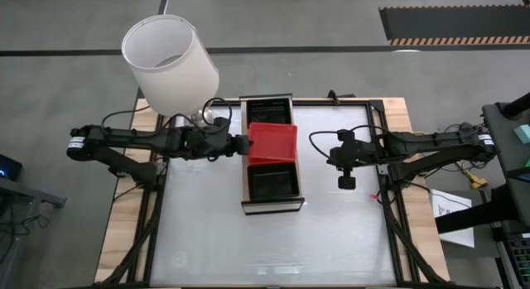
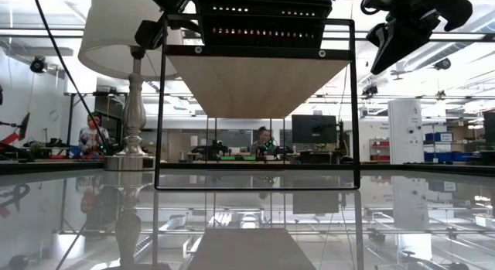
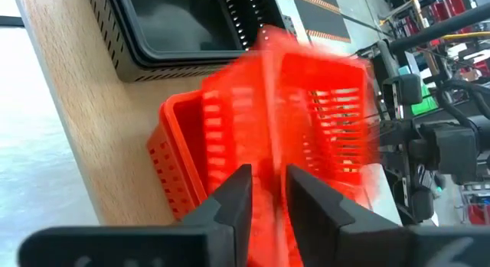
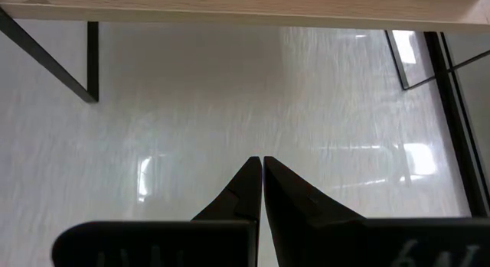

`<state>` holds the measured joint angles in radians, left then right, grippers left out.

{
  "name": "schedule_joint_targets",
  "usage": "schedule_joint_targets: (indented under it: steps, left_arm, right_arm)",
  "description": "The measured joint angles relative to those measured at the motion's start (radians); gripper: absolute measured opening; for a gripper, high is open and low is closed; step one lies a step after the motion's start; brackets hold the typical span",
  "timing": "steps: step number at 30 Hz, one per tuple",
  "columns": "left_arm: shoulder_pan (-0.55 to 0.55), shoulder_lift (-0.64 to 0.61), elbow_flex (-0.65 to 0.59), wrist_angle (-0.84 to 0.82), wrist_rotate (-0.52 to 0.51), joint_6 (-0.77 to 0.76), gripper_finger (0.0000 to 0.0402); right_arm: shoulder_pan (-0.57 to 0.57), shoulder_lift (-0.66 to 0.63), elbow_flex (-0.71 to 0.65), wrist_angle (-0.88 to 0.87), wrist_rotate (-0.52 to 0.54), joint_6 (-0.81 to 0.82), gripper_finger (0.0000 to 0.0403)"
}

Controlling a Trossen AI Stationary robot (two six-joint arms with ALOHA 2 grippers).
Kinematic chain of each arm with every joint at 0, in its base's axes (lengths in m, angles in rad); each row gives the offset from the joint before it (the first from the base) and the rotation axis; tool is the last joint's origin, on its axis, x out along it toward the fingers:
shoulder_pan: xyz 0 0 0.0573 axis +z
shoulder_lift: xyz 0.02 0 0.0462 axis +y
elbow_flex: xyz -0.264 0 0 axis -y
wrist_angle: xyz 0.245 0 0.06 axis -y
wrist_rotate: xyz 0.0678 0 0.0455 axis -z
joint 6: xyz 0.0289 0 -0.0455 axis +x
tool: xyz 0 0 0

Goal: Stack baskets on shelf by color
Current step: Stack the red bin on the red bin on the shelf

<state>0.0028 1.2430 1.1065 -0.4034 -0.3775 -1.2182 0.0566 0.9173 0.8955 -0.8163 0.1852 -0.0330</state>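
Observation:
A red basket (image 1: 272, 144) sits on the middle of the shelf (image 1: 244, 191), between a black basket (image 1: 267, 108) at the far end and another black basket (image 1: 275, 184) at the near end. In the left wrist view a blurred upper red basket (image 3: 325, 106) sits tilted over a lower red basket (image 3: 180, 148). My left gripper (image 3: 264, 175) is at the red baskets' left side (image 1: 246, 144), its fingers apart on either side of the upper basket's wall. My right gripper (image 4: 262, 161) hangs shut above the white tabletop, right of the shelf (image 1: 346, 182). My left gripper has the upper red basket's left wall (image 3: 268, 144) between its parted fingers, coming level from the table's left. The basket is blurred while the fingers (image 3: 233, 194) are sharp. I cannot tell whether the fingers touch the wall.
A lamp with a white shade (image 1: 170, 61) stands at the table's far left, close behind the left arm. The shelf stands raised on a thin dark frame (image 2: 158, 107) over the glossy white tabletop (image 4: 230, 91). People sit in the room beyond.

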Motion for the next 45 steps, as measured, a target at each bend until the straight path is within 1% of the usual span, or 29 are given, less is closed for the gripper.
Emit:
schedule_joint_targets:
  steps: [6,13,20,23,25,28,31,34,38,41,45]
  left_arm:
    - [0.0,-0.001,0.0,0.002,0.001,0.012,0.0084]
    - [-0.003,-0.034,0.005,0.003,0.016,0.106,0.0087]
    - [-0.003,-0.088,0.001,-0.004,0.027,0.215,0.0087]
    - [-0.003,-0.111,0.0,-0.004,0.038,0.288,0.0087]
    - [-0.003,-0.126,0.0,-0.001,0.051,0.395,0.0087]
    - [-0.013,-0.144,0.0,0.001,0.063,0.608,0.0087]
    - [-0.037,-0.148,-0.009,0.017,0.049,0.832,0.0087]
    - [-0.064,-0.138,-0.046,0.064,0.02,1.014,0.0087]
    - [-0.082,-0.133,-0.105,0.196,-0.022,1.213,0.0087]
    - [-0.083,-0.133,-0.119,0.289,-0.024,1.347,0.0087]
    - [-0.082,-0.133,-0.147,0.441,-0.024,1.509,0.0087]
  right_arm:
    - [0.0,0.0,0.0,0.007,0.0,0.0,0.0009]
    - [0.0,0.0,0.0,0.019,0.0,-0.001,0.0009]
    - [0.0,0.0,0.0,0.107,0.0,-0.059,0.0009]
    - [0.0,0.0,0.0,0.168,0.002,-0.101,0.0009]
    - [0.0,0.0,0.0,0.217,0.002,-0.132,0.0009]
    - [0.0,0.0,0.0,0.291,0.002,-0.169,0.0009]
    - [0.0,0.0,0.0,0.398,0.002,-0.178,0.0009]
    - [0.0,0.0,0.0,0.478,0.002,-0.181,0.0021]
    - [-0.017,0.004,0.027,0.504,0.0,-0.18,0.0062]
    - [-0.042,0.024,0.088,0.499,0.002,-0.188,0.01]
    - [-0.076,0.089,0.184,0.454,0.001,-0.229,0.0146]
